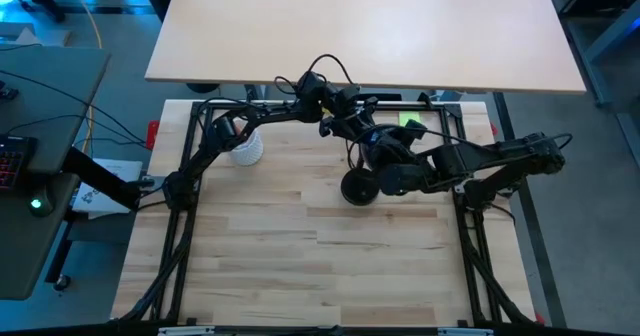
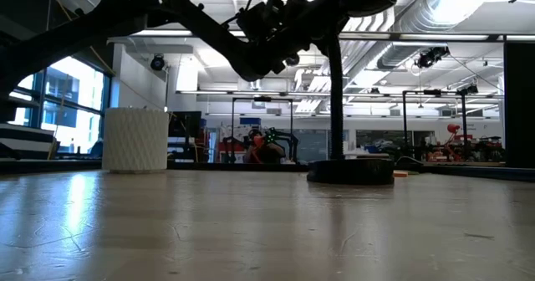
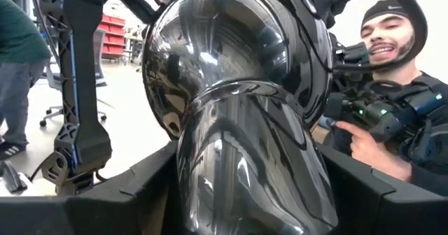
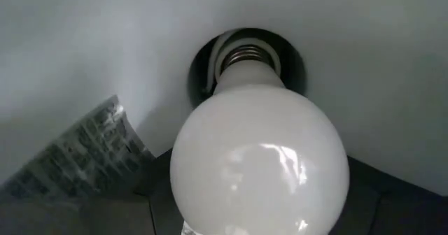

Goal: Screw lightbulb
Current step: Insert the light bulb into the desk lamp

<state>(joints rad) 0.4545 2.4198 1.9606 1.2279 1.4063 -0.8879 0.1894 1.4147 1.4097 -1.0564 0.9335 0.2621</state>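
Note:
A black desk lamp stands on its round base [image 1: 358, 188] at the table's far middle; its pole [image 2: 334, 97] rises in the low view. My left gripper [image 3: 245, 193] is shut on the lamp's glossy black head [image 3: 238, 74]. My right gripper [image 4: 259, 214] is shut on the white frosted lightbulb [image 4: 259, 165]. The bulb's silvery screw base [image 4: 245, 55] sits in the socket [image 4: 203, 67] inside the shade's white interior. In the high view both grippers meet above the lamp, around [image 1: 350, 126]. My left gripper holds the narrow neck of the lamp head [image 3: 245, 158] between its two fingers [image 3: 133, 186], one on each side. The head is up off the table, on the lamp's pole. My right gripper pinches the round glass end of the lightbulb [image 4: 210, 207] between its two fingers [image 4: 378, 193]. The fingers point along the bulb's axis into the shade. The bulb's screw base is partly in the socket, with some threads still showing.
A white ribbed cup [image 1: 248, 151] stands at the far left of the table, also in the low view [image 2: 135, 139]. A paper label [image 4: 77, 158] is stuck inside the shade. A person [image 3: 392, 95] sits beyond the table. The near half of the wooden table [image 1: 320, 266] is bare.

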